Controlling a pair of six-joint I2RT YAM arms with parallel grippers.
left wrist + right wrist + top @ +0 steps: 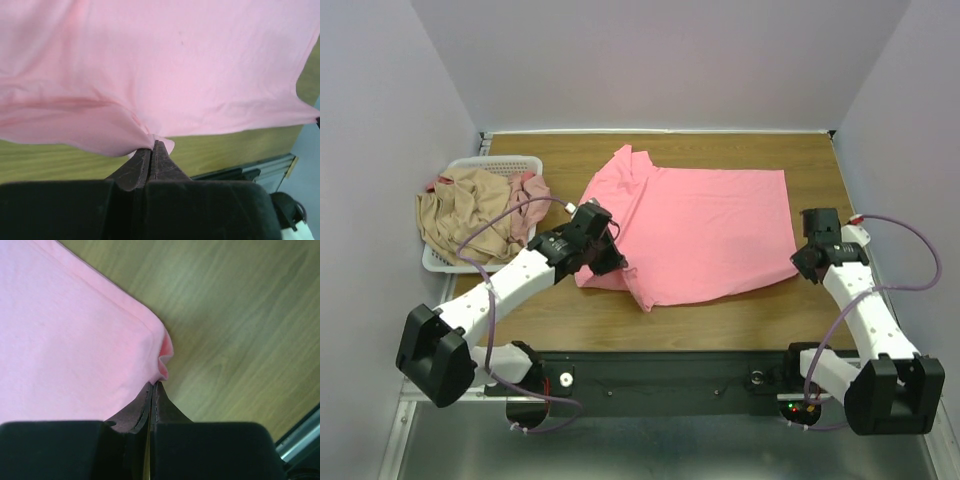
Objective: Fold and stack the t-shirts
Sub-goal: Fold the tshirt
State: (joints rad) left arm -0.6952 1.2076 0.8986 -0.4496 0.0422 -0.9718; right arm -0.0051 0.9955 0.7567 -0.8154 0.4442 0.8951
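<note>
A salmon-pink t-shirt (705,230) lies spread across the middle of the wooden table, its left part folded over. My left gripper (616,262) is shut on the shirt's near left edge; in the left wrist view the gripper (153,145) pinches a tuck of the pink cloth (165,70). My right gripper (798,262) is shut on the shirt's near right corner, where the right wrist view shows the gripper (153,385) clamping the pink cloth (65,350). A tan-beige t-shirt (465,215) and a dusty pink t-shirt (528,200) lie crumpled in the basket.
A white slatted basket (505,162) stands at the table's left side, against the left wall. Bare wood (740,315) shows in front of the shirt and along the far edge. Walls close in the table on three sides.
</note>
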